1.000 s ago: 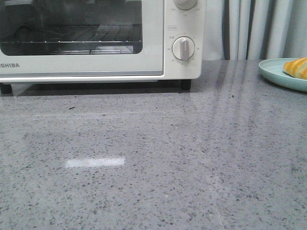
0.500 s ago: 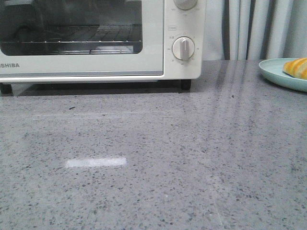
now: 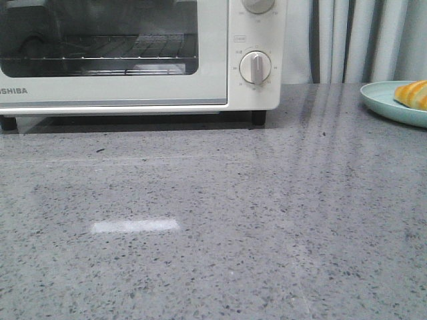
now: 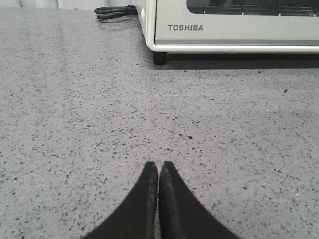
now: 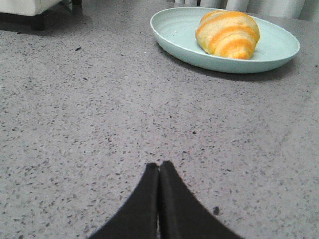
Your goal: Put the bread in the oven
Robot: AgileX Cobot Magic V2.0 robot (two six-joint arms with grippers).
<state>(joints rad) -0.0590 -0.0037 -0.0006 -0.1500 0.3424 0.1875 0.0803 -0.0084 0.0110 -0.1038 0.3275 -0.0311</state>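
Note:
The cream-white oven [image 3: 133,87] stands at the back left of the grey counter with its glass door closed; it also shows in the left wrist view [image 4: 234,30]. The bread [image 5: 228,34], golden-brown with pale stripes, lies on a pale green plate [image 5: 174,37] at the far right; its edge shows in the front view [image 3: 412,95]. My left gripper [image 4: 158,164] is shut and empty over bare counter, well short of the oven. My right gripper [image 5: 159,164] is shut and empty, well short of the plate. Neither gripper shows in the front view.
A black power cord [image 4: 115,11] lies beside the oven's left side. Grey curtains [image 3: 360,40] hang behind the counter at the right. The oven has round knobs [image 3: 255,67] on its right panel.
A dark reflection has appeared in the upper left of the oven's window. The bread, the plate and the oven have not moved.

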